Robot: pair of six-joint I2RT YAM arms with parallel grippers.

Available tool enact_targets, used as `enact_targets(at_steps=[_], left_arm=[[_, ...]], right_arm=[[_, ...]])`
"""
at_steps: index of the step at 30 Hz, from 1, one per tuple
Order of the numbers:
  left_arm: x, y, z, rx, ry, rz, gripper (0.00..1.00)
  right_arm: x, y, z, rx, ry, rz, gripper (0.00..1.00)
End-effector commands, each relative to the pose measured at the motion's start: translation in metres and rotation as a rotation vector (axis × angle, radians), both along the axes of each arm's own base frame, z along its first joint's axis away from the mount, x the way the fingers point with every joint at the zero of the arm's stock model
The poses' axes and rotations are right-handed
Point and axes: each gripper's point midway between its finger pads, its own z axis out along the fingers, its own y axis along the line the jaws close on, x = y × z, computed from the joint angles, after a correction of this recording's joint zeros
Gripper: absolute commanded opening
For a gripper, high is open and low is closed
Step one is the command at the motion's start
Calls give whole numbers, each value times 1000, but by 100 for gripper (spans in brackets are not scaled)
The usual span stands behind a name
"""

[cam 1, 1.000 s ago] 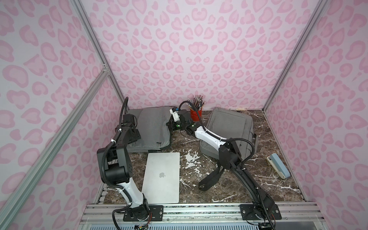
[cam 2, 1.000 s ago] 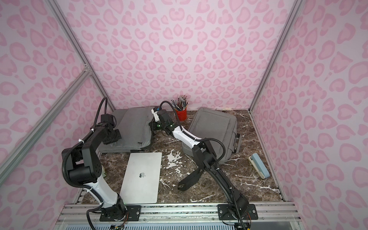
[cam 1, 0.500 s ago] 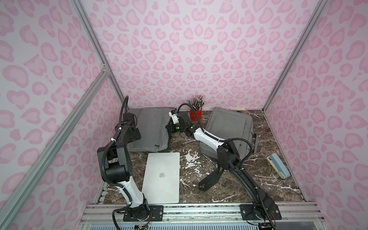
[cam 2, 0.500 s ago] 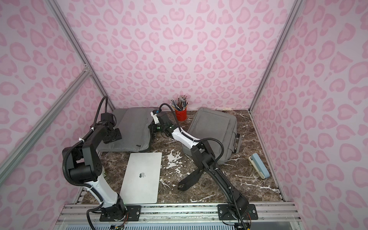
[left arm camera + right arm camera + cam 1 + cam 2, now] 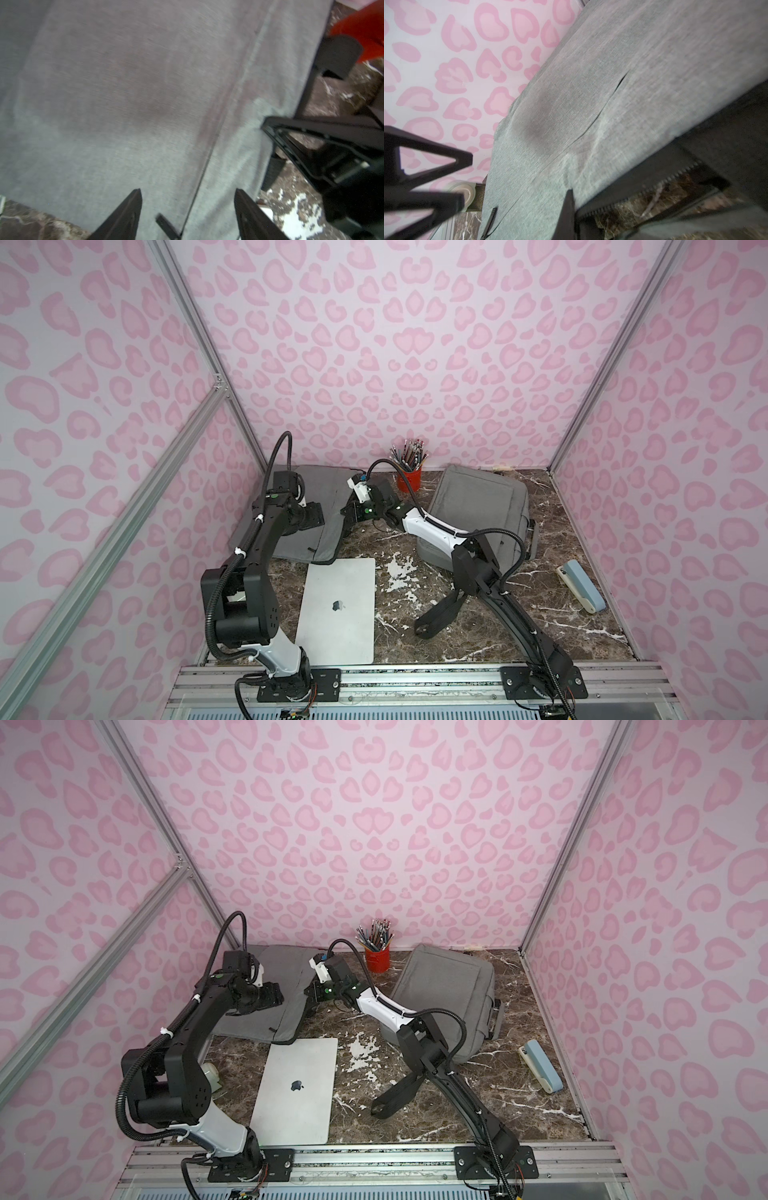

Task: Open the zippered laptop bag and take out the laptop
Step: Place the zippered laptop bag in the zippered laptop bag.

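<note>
The grey zippered laptop bag [image 5: 328,497] [image 5: 286,969] lies flat at the back left. The silver laptop [image 5: 338,605] [image 5: 295,1085] rests closed on the marble table in front of it, outside the bag. My left gripper [image 5: 313,518] [image 5: 188,190] hovers open over the bag's grey cloth [image 5: 124,93], with a black zip pull [image 5: 166,226] lying on the bag below. My right gripper [image 5: 349,516] [image 5: 570,193] is shut on the bag's open zippered edge at its right side, holding that edge slightly lifted.
A red cup of pencils [image 5: 409,481] stands at the back wall. A second, bulkier grey bag [image 5: 478,510] lies at the right with a black strap [image 5: 440,614] trailing forward. A blue and white block [image 5: 582,585] sits at the far right, and a tape roll [image 5: 210,1073] sits behind my left arm.
My left gripper has opened and lifted slightly off the bag. My right gripper has shifted a little to the left, still pinching the bag's edge.
</note>
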Motion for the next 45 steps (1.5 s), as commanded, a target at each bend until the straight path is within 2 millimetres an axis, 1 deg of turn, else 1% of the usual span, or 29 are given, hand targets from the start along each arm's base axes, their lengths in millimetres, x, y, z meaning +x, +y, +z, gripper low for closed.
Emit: enact_targets(at_steps=[1,5,7,9,10,13,14,16,18,20,22,24,26,29,30,31,33,36,39,43,44,45], left_arm=[[-8,-32,-2,-18,3,-134,75],[-13,-62,-9,30,4,-251,76],[-14,-70,-15,61,18,-282,77],[-15,-74,-26,91,52,-300,77],[-16,-73,-30,130,73,-301,77],[-15,-56,-40,250,121,-267,77],[-13,-52,-42,271,129,-258,76],[-13,-51,-45,280,145,-249,76],[-12,-44,-46,313,156,-231,72],[-12,-39,-46,341,161,-219,69],[-12,-39,-50,347,176,-225,65],[-12,-39,-53,344,195,-227,58],[-12,-43,-54,323,201,-233,50],[-11,-50,-49,286,186,-243,36],[-10,-52,-47,274,182,-249,27],[-11,-55,-45,264,180,-255,22],[-12,-57,-41,249,182,-261,17],[-15,-62,-37,217,185,-280,16],[-20,-69,-35,183,196,-308,19],[-27,-73,-41,162,230,-343,23],[-20,-75,-34,157,210,-349,25],[-19,-76,-34,154,212,-355,25]], right_arm=[[2,1,18,38,-34,14,0],[1,0,20,54,-14,24,0],[1,-1,20,58,-4,29,0],[0,0,21,64,4,33,0],[0,-1,21,66,7,33,0],[-1,0,22,77,19,40,0],[-1,0,24,86,22,44,0],[-2,1,27,99,29,52,0],[-3,2,27,104,31,56,0],[-2,1,28,104,33,56,0],[-3,2,28,108,34,61,0],[-5,3,31,120,37,68,0],[-5,3,32,121,36,67,0],[-5,3,30,116,39,68,0],[-5,3,28,114,42,68,0],[-6,3,28,115,40,71,0],[-5,3,26,111,43,68,0],[-4,3,29,112,34,62,0],[-3,2,28,112,33,57,0],[-4,3,28,112,33,61,0],[-4,3,29,114,35,62,0],[-5,3,30,116,33,64,0]])
